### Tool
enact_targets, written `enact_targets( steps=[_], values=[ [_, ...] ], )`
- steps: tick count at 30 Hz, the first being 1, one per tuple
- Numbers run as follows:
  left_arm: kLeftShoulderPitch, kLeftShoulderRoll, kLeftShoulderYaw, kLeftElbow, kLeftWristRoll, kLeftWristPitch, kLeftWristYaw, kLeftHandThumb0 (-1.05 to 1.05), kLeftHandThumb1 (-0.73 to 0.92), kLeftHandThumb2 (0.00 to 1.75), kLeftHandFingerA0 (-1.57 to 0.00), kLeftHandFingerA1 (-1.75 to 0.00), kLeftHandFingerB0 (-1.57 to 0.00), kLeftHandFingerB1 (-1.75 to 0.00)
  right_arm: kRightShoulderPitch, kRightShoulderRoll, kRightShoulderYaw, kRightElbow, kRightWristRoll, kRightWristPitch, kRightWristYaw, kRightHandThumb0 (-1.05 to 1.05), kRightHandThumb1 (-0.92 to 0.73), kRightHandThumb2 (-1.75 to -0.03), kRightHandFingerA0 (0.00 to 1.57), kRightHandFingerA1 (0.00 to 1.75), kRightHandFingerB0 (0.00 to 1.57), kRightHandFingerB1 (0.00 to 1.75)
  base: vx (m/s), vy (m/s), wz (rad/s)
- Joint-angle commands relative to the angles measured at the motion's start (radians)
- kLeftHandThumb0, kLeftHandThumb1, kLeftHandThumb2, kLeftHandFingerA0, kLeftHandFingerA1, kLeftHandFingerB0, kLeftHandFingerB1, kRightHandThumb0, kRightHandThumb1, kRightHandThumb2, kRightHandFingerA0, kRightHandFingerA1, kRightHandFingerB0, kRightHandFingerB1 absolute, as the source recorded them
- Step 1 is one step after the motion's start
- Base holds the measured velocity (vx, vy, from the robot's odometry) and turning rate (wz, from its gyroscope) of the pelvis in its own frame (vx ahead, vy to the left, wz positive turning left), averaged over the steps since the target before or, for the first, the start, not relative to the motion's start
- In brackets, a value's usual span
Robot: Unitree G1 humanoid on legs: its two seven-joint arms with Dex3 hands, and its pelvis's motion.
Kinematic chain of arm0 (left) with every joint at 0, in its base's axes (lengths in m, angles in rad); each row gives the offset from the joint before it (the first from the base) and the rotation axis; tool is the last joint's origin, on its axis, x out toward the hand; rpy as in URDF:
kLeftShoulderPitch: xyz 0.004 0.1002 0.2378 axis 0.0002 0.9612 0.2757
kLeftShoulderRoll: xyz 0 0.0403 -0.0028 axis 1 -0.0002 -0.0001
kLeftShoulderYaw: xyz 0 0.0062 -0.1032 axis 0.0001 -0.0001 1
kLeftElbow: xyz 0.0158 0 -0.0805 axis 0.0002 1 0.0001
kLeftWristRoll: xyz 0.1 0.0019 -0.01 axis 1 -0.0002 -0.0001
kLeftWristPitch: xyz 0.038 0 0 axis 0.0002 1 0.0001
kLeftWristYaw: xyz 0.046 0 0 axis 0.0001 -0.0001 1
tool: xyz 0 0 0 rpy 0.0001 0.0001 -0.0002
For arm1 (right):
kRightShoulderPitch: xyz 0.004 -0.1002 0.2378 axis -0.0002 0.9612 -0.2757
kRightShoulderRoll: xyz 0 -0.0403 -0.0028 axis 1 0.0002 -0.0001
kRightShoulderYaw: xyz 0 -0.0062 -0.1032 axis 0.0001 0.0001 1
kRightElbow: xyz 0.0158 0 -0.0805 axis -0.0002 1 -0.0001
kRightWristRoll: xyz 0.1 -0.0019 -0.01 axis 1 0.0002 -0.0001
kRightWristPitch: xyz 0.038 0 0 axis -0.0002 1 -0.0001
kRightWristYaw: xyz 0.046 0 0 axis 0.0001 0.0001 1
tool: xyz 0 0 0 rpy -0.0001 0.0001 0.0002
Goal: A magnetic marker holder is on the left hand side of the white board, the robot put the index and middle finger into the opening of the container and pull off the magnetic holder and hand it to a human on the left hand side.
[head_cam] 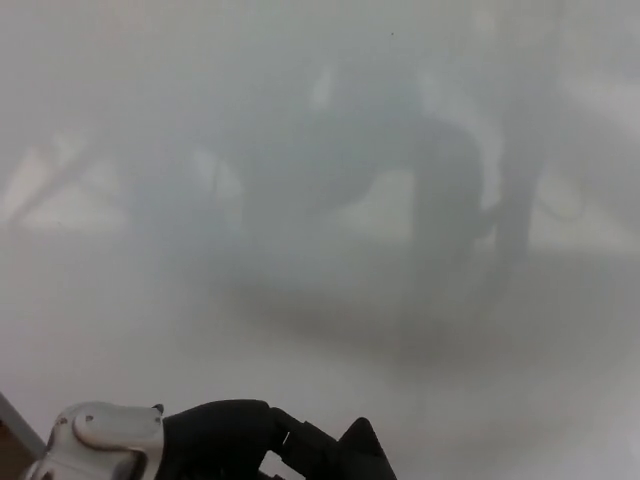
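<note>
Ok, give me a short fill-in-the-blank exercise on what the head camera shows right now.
1. The only robot hand in view is the ____ hand.
2. That hand sits at the ____ edge of the picture.
3. The hand is black, and the wrist joint behind it is ____ in colour.
4. The whiteboard fills the view with blurry grey reflections, and the magnetic holder is ____ in view.

Missing words: left; bottom; white; partly

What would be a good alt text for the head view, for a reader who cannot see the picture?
The robot's black left hand and pale wrist joint enter at the bottom left, in front of a glossy whiteboard that fills the frame with only blurred grey reflections. The marker holder is partly visible in the hand; no person or right hand is visible.
</note>
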Motion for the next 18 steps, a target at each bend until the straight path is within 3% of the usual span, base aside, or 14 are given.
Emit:
enact_targets(
  steps=[1,4,5,10,11,12,18],
  values=[
    [0.141,-0.224,0.357,-0.043,-0.680,0.330,-0.070,-0.21,0.66,0.63,-0.85,-1.59,-0.92,-0.65,-0.016,-0.022,-0.004,0.001,0.002,0.001,-0.017,-0.58,-0.78,-0.64,0.46,0.39,0.22,0.29,0.00,0.000,0.00],
    [0.144,-0.238,0.379,-0.052,-0.686,0.329,-0.062,-0.21,0.66,0.63,-0.85,-1.59,-0.92,-0.65,-0.016,-0.021,-0.006,0.002,0.006,0.002,-0.015,-0.58,-0.78,-0.64,0.46,0.39,0.22,0.29,0.00,0.000,0.00],
    [0.174,-0.276,0.471,-0.123,-0.770,0.291,0.044,-0.37,0.63,0.63,-0.83,-1.58,-0.82,-0.81,-0.024,-0.022,-0.002,0.002,0.000,0.004,-0.024,-0.59,-0.77,-0.64,0.48,0.40,0.21,0.28,0.00,0.000,0.00],
    [0.197,-0.314,0.543,-0.177,-0.825,0.291,0.118,-0.40,0.69,0.60,-0.84,-1.55,-0.79,-0.85,-0.024,-0.024,0.001,0.003,-0.003,0.005,-0.026,-0.60,-0.78,-0.64,0.47,0.40,0.21,0.28,0.00,0.000,0.00],
    [0.195,-0.325,0.602,-0.176,-0.923,0.328,0.189,-0.42,0.69,1.05,-1.05,-1.22,-0.75,-0.92,-0.019,-0.024,0.001,0.004,-0.001,0.005,-0.020,-0.60,-0.77,-0.63,0.45,0.40,0.20,0.28,0.00,0.000,0.00],
    [0.192,-0.331,0.626,-0.173,-0.971,0.330,0.214,-0.47,0.85,0.70,-0.94,-1.47,-0.75,-1.07,-0.017,-0.024,0.001,0.004,0.000,0.004,-0.019,-0.61,-0.77,-0.64,0.47,0.41,0.21,0.28,0.00,0.000,0.00],
    [0.197,-0.360,0.696,-0.189,-1.138,0.332,0.344,-0.49,0.86,0.71,-0.91,-1.53,-0.68,-1.14,-0.017,-0.021,-0.003,0.004,0.008,0.006,-0.014,-0.61,-0.78,-0.64,0.48,0.41,0.21,0.28,0.00,0.000,0.00]
  ],
)
